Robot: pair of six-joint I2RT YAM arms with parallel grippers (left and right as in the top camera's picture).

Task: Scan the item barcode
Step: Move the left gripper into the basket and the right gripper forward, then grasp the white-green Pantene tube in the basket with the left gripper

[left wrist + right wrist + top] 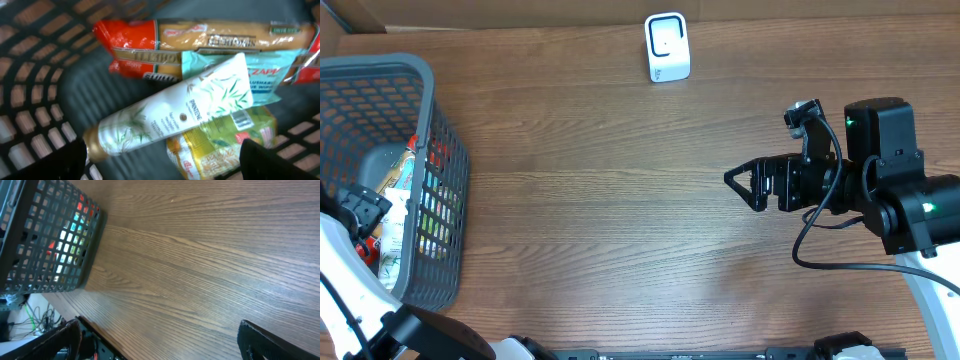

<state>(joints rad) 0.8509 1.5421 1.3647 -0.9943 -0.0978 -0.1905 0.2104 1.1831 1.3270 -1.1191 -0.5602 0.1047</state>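
Jaws L+R both spread, empty; basket at table left edge w/ white tube atop pasta pack, teal pouch

I'm looking at a white tube with green leaf print and gold cap, a red-and-orange packet, a teal pouch, a grey lattice basket, a brown wood-grain table.

1. The basket stands at the left edge of the table
2. The scanner stands at the far edge, near the middle, well apart from the basket
3. In the basket, a tube lies slantwise on a pouch, with a long packet behind both
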